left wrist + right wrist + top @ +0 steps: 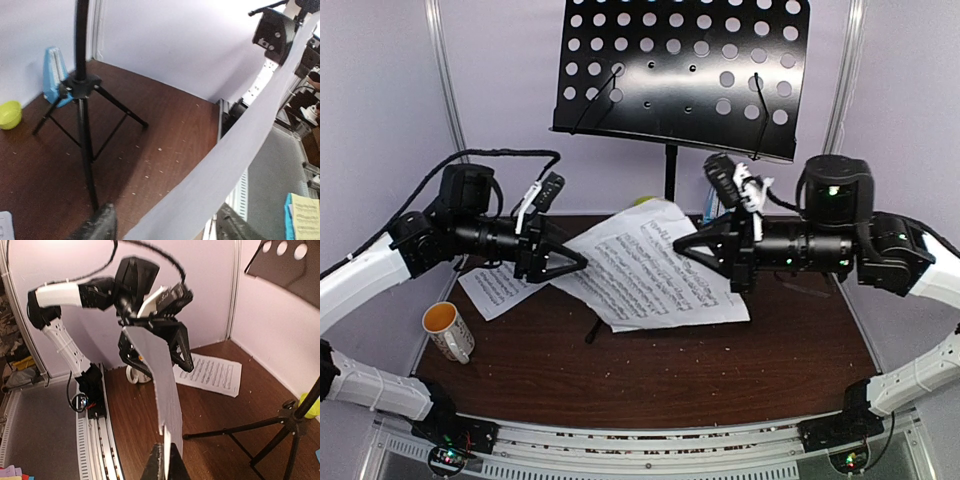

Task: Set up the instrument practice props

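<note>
Holding one sheet-music page (655, 268) with the right arm above the table (650, 370): right gripper pinches an edge, left gripper (582, 262) is open. I see second page (500, 290) flat, left. Metronome (56, 75) sits behind music stand (685, 70).

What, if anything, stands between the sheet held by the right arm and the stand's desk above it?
Nothing visible does. The sheet-music page hangs from the right gripper, with open air up to the music stand.
</note>
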